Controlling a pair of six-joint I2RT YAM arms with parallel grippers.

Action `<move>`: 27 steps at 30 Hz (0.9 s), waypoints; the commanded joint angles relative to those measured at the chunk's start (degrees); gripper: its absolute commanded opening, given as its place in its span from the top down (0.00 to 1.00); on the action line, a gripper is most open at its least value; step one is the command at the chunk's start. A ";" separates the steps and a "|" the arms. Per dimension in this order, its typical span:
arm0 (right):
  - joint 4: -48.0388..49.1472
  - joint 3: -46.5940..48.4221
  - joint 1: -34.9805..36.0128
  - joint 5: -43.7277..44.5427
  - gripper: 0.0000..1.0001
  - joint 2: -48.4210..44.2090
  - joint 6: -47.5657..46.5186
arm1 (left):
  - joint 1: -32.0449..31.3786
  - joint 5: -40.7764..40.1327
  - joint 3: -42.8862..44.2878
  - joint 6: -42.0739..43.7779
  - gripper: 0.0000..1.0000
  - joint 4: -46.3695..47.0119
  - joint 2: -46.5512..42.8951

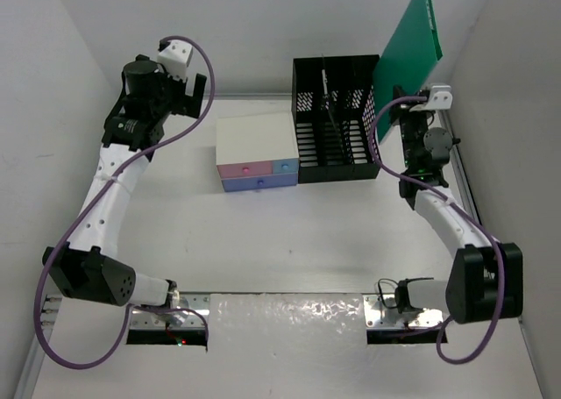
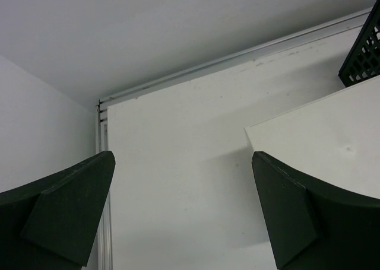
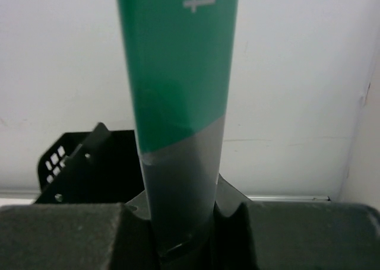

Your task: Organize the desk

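From the top external view, the desk [image 1: 263,241] filled the floor of the white enclosure, both arm bases at its near edge. The left gripper [image 1: 199,92] hung over the far left part of the desk, just left of a drawer box [image 1: 254,140] with a white top and pink and blue drawer fronts. From this height I could not tell how wide its jaws stood. The right gripper [image 1: 397,101] was raised at the far right, pinching the lower edge of a green folder [image 1: 412,31] that stood tilted above the right end of a black mesh organizer [image 1: 337,123]. A line of white print ran along the folder's edge, too small to read.

The left wrist view settled the jaws: both dark fingers [image 2: 65,210] stood wide apart with only bare desk [image 2: 178,181] between them, touching nothing. A corner of the drawer box [image 2: 320,145] sat ahead and to the right, the organizer's corner [image 2: 363,50] beyond it, and the desk's grey rim ran along the far wall.

The right wrist view showed the right gripper [image 3: 184,243] pressed onto the green folder [image 3: 178,62], held edge-on and upright between its pads [image 3: 59,234]. The folder's lower part looked grey. A white mark like a "4" sat at the folder's top, cut by the frame. Part of the organizer [image 3: 77,163] lay behind on the left.
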 commanded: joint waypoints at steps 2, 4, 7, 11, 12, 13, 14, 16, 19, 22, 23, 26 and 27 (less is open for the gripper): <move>17.37 -2.71 -0.80 -4.27 1.00 4.02 2.59 | 1.38 1.57 -1.02 -0.63 0.00 3.20 -1.13; 23.69 -3.85 -0.71 -6.46 1.00 5.79 3.20 | 1.47 1.22 -1.46 -0.55 0.00 3.11 -1.31; 27.84 -4.47 -0.80 -7.79 1.00 9.04 4.08 | 1.47 0.26 -1.81 -0.54 0.00 2.93 -1.31; 32.23 -5.35 -0.80 -10.24 1.00 13.08 2.95 | 1.47 -0.53 -2.16 -0.72 0.01 2.76 -1.22; 33.81 -5.61 -0.71 -10.43 1.00 14.74 2.68 | 1.47 -0.71 -2.25 -0.72 0.01 2.67 -1.22; 34.26 -5.70 -0.71 -10.51 1.00 15.54 2.59 | 1.47 -0.63 -2.34 -0.90 0.00 2.41 -1.13; 34.52 -6.05 -0.71 -11.04 1.00 16.34 1.98 | 1.47 -0.54 -2.43 -1.16 0.00 2.23 -1.13; 35.49 -6.67 -0.62 -11.31 1.00 18.80 1.01 | 1.47 0.08 -2.78 -1.34 0.00 1.88 -1.05; 39.35 -7.98 -0.71 -11.04 1.00 23.18 0.22 | 1.55 -0.27 -3.31 -1.69 0.00 1.70 -1.05; 44.01 -8.25 -0.62 -10.43 1.00 28.63 0.48 | 1.55 -1.32 -3.83 -1.69 0.01 1.70 -1.05; 45.15 -8.25 -0.71 -10.34 1.00 29.78 0.74 | 1.55 -1.68 -4.01 -1.78 0.00 1.53 -1.05; 47.27 -8.60 -0.62 -10.25 1.00 33.21 1.62 | 1.55 -2.20 -4.53 -1.86 0.00 1.35 -0.96; 47.53 -8.78 -0.71 -10.16 1.00 33.57 1.62 | 1.55 -2.21 -4.71 -1.78 0.00 1.35 -0.87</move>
